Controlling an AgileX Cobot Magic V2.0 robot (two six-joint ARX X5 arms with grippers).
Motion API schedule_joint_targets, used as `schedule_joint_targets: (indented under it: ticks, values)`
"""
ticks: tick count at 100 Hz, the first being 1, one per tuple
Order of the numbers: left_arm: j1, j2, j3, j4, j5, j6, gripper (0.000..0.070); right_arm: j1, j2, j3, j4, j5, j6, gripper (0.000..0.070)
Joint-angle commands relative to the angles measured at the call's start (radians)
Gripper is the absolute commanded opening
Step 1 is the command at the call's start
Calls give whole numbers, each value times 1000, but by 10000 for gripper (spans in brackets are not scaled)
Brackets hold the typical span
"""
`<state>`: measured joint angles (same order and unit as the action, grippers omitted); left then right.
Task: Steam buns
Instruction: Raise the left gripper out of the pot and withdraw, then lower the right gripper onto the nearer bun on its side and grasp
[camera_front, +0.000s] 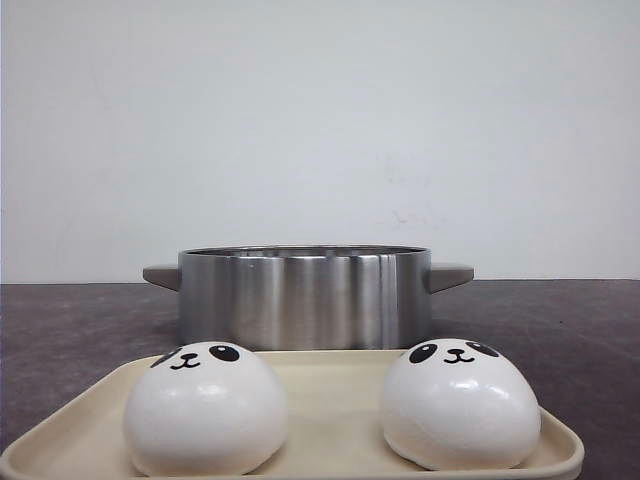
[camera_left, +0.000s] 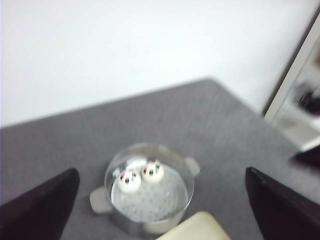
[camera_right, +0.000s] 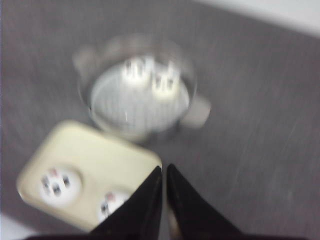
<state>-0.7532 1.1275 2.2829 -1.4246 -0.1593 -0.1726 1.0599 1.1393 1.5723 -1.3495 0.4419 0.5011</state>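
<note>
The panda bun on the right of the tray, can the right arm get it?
Probably yes. That bun sits uncovered on the tray, nothing over it, but the right gripper looks shut and must open first.

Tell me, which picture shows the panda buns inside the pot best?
The left wrist view: two buns sit sharp inside the pot. The right wrist view shows them blurred. The front view shows only the pot's wall.
</note>
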Motion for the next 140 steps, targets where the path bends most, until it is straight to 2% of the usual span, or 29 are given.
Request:
schedule_joint_targets:
  ticks: [1, 7, 11, 15, 22, 26, 29, 40, 56, 100, 112, 129, 135, 140]
  values:
    - [-9, -21, 23, -41, -5, -8, 677, 11, 5, -63, -24, -20, 78, 8]
    - [-9, -69, 23, -41, -6, -15, 677, 8, 5, -152, 29, -64, 106, 16]
    - [-9, -92, 21, -41, -7, -19, 677, 2, 5, -209, 74, -107, 126, 61]
    - [-9, -117, 19, -41, -17, -24, 677, -4, 5, -266, 121, -153, 140, 162]
    - [-9, -159, 16, -41, -45, -29, 676, -17, 5, -365, 208, -211, 161, 429]
    - [-9, -177, 12, -41, -58, -32, 676, -24, 6, -410, 257, -227, 172, 515]
    - [-7, -187, 10, -41, -60, -33, 676, -28, 7, -436, 290, -236, 179, 531]
    - [-5, -227, -13, -41, -76, -58, 677, -40, 27, -520, 423, -301, 227, 530]
    - [-5, -260, -72, -41, -88, -57, 677, -63, 98, -535, 441, -391, 251, 529]
    - [-5, -266, -215, -41, -88, -57, 677, -63, 357, -535, 460, -445, 257, 518]
    - [-5, -266, -216, -41, -88, -56, 677, -63, 425, -535, 463, -447, 257, 435]
    - [-5, -270, -216, -41, -88, -56, 677, -63, 469, -536, 496, -446, 257, 398]
    - [-5, -272, -216, -41, -88, -56, 677, -63, 469, -536, 511, -446, 257, 313]
    - [-5, -272, -216, -41, -88, -56, 677, -63, 469, -536, 523, -446, 257, 165]
